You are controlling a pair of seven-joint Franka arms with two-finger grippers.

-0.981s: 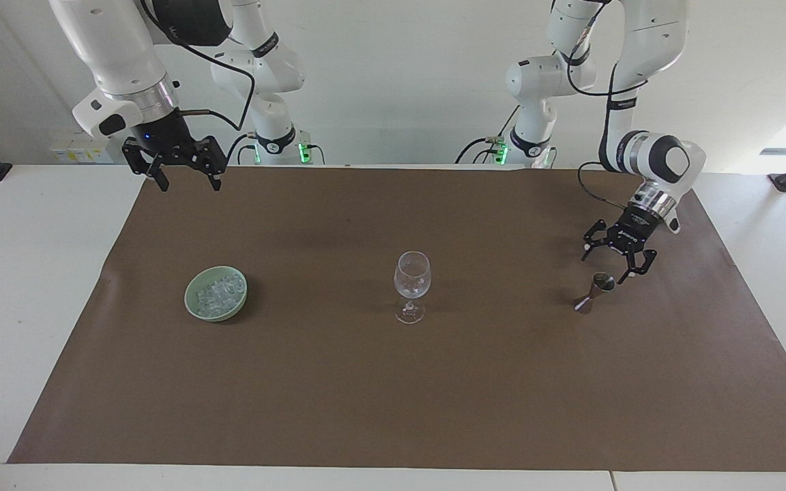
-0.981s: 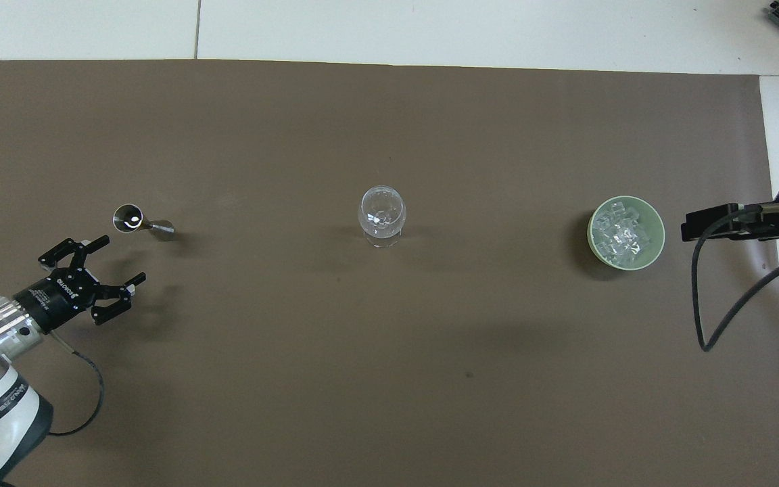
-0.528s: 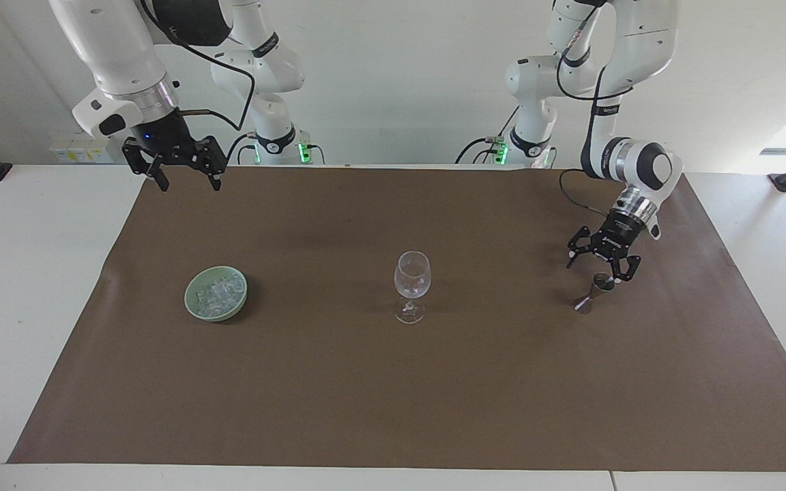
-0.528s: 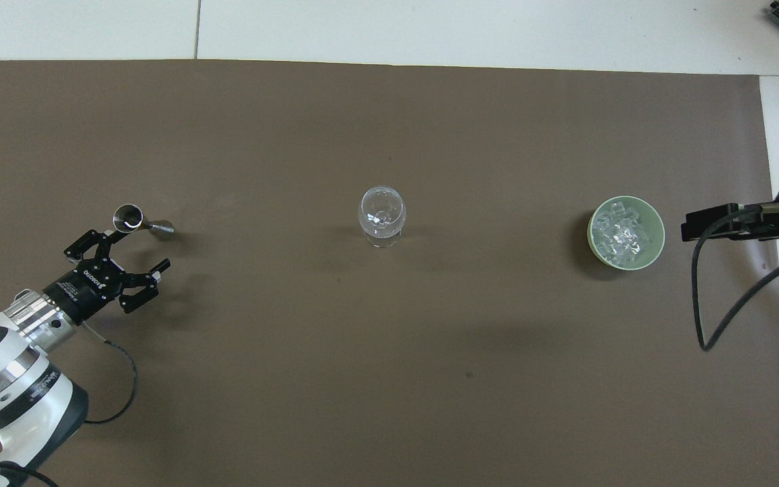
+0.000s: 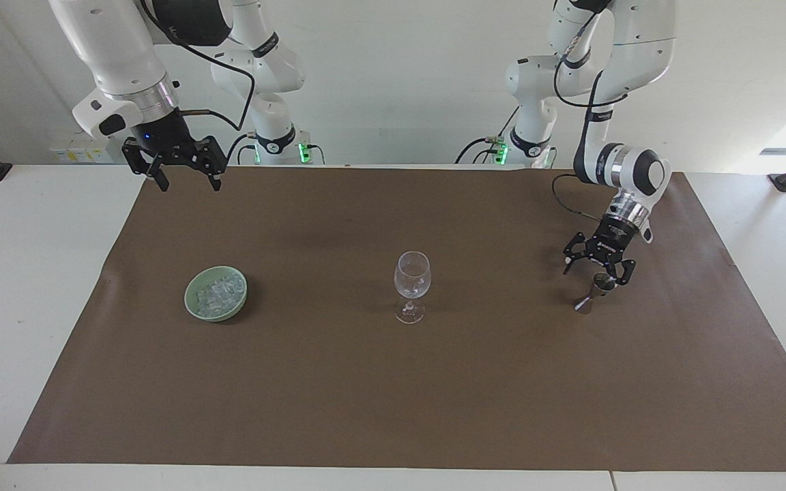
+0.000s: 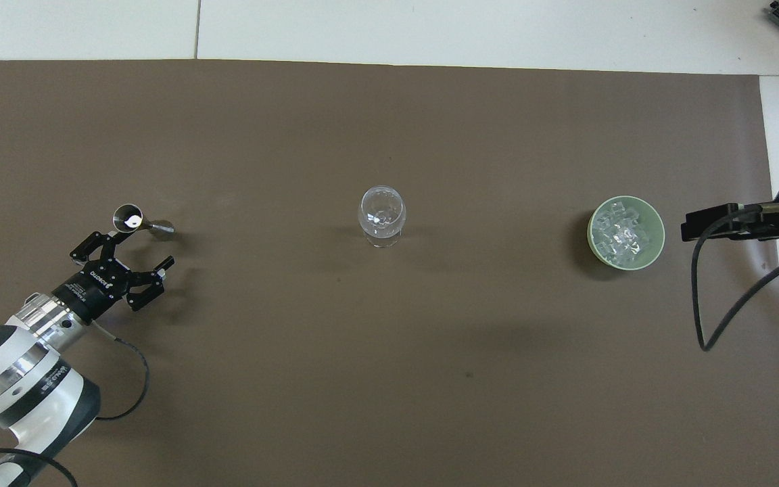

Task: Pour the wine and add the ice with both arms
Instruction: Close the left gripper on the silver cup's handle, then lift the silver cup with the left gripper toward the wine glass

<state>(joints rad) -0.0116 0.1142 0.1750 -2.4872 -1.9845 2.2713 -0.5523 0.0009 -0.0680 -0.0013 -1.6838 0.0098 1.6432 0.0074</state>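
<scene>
Ice sits in green bowl toward right arm's end of brown mat. Left gripper spread, just beside metal jigger, holding nothing. Right gripper spread, waiting over mat's edge.

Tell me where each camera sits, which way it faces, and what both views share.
Facing view: high across the table, looking at the robots; both arms show, left gripper at the jigger, right gripper raised.
Overhead view: above the robots' end, looking steeply down; left gripper and arm show.
Shared: jigger, glass, ice bowl, brown mat.
</scene>
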